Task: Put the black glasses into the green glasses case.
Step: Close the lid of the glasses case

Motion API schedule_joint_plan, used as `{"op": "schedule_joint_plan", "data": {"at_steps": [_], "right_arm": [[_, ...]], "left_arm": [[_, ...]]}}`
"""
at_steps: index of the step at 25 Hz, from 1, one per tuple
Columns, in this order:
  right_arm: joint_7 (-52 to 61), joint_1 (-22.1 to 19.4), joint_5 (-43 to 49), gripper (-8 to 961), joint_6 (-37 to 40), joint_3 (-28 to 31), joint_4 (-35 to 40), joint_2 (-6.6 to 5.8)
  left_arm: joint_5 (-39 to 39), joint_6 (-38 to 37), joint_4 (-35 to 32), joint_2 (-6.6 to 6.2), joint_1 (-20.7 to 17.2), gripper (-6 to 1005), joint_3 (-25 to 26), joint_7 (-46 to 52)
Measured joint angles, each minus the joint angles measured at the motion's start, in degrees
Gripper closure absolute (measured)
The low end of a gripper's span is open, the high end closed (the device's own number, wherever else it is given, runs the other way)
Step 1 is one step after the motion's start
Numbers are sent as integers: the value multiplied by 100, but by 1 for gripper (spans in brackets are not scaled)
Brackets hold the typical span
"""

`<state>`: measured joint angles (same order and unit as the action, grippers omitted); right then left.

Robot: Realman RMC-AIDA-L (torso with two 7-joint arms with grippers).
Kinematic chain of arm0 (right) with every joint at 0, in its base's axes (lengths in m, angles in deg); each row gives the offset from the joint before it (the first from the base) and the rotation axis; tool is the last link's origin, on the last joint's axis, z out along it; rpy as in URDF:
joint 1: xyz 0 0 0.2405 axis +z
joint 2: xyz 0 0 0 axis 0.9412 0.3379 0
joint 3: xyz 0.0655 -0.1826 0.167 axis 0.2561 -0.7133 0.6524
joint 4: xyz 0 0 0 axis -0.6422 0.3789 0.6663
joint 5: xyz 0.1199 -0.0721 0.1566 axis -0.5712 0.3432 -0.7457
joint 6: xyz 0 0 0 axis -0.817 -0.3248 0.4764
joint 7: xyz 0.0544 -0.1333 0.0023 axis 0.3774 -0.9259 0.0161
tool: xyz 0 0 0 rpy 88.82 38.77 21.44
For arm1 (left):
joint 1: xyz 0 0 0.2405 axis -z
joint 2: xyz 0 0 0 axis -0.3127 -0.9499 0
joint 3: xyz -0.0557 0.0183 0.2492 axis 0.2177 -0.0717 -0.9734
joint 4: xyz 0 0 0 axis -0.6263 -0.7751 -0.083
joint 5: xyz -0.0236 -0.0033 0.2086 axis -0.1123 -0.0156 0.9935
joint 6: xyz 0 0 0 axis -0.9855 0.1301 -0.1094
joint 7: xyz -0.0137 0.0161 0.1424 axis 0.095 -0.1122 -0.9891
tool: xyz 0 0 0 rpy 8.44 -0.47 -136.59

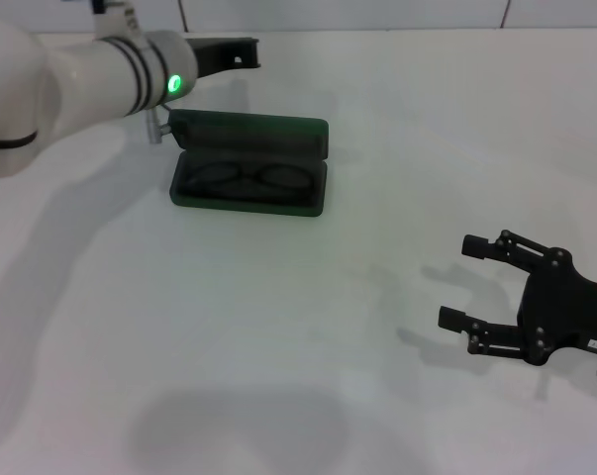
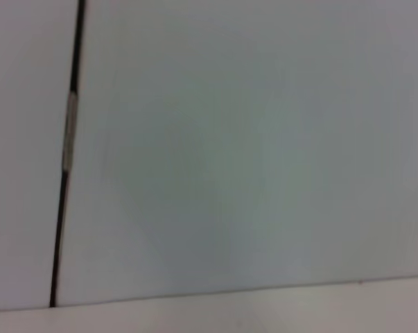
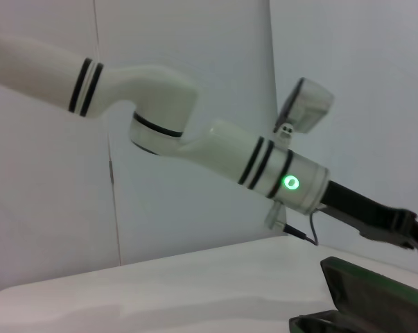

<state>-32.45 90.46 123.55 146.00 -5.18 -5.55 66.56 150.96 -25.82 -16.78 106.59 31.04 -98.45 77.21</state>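
You had the black glasses (image 1: 248,178) lying inside the open green glasses case (image 1: 250,201) (11 o'clock on the bench (image 1: 278,327)). Right pincer (image 1: 458,282), at 4 o'clock, gaped empty; left pincer (image 1: 241,51): state indeterminate.

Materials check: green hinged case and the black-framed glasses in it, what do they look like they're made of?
Dark green rectangular hinged case: looks like a rigid moulded shell, likely plastic; the raised lid keeps its shape, dull sheen, dark matte lining. Thin black-framed glasses: slim frame, plastic or thin metal, cannot tell; lenses show the lining through, so clear.
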Motion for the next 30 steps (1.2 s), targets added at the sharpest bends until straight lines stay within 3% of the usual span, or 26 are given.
{"op": "schedule_joint_plan", "data": {"at_steps": [7, 16, 30], "right_arm": [[-8, 0, -2, 79, 8, -7, 0, 0], [-12, 4, 7, 79, 16, -7, 0, 0], [-12, 54, 11, 79, -12, -6, -17, 0]], "left_arm": [[113, 28, 193, -4, 63, 948, -52, 67], [147, -191, 212, -5, -238, 946, -60, 107], [92, -431, -331, 30, -845, 944, -66, -140]]}}
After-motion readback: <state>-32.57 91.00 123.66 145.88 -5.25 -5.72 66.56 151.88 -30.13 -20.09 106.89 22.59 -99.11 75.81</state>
